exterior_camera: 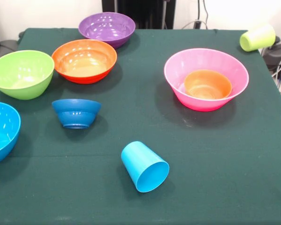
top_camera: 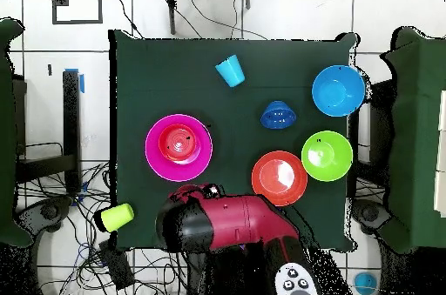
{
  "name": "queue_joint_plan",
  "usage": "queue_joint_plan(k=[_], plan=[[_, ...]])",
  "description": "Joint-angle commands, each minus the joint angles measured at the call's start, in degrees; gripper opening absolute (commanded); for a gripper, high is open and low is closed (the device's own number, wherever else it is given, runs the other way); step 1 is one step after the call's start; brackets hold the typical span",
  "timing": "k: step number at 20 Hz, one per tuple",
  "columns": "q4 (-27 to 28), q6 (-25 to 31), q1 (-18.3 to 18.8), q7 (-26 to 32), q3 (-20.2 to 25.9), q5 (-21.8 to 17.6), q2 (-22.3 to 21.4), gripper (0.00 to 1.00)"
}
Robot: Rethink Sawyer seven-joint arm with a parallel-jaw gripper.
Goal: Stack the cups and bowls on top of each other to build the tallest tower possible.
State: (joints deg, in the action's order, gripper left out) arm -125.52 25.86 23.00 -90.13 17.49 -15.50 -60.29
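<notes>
Judging from the overhead view, my arm sits drawn back at my own edge of the table. My pincer is hidden beneath it, so I cannot tell whether it is spread or pressed together. The tower is barely begun: the pink bowl stands nearest my pincer's side with only the small orange bowl inside it. The large orange bowl and the lime green bowl lie a little further out. The purple bowl seems to be tucked under my arm. The dark blue bowl and the sky blue bowl lie beyond those. The 2 cups both lie on their sides: the sky blue cup is far across the table from me, and the yellow-green cup is at the table's corner, seemingly at or over its edge. That cup is my main worry, since a nudge could roll it off. The blue cup may also roll away under a sideways pinch. The glossy bowl rims look slippery, and dropping a large bowl onto the small orange one would leave it perched and wobbling.
</notes>
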Motion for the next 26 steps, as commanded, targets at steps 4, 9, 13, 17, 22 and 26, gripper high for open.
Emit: queue_joint_plan(k=[4,9,13,17,22,26], plan=[[5.6,-1.9,1.7,3.8,4.3,-9.5,10.5,1.0],[7.3,-2.5,2.6,3.4,4.5,-12.0,13.0,1.0],[8.3,-2.8,3.5,3.2,5.1,-13.2,14.6,1.0],[8.5,-1.9,4.2,3.3,6.3,-13.3,14.6,1.0],[9.8,0.6,5.7,4.8,7.7,-13.2,14.7,1.0],[12.0,4.5,7.5,7.6,9.1,-13.0,14.2,1.0]])
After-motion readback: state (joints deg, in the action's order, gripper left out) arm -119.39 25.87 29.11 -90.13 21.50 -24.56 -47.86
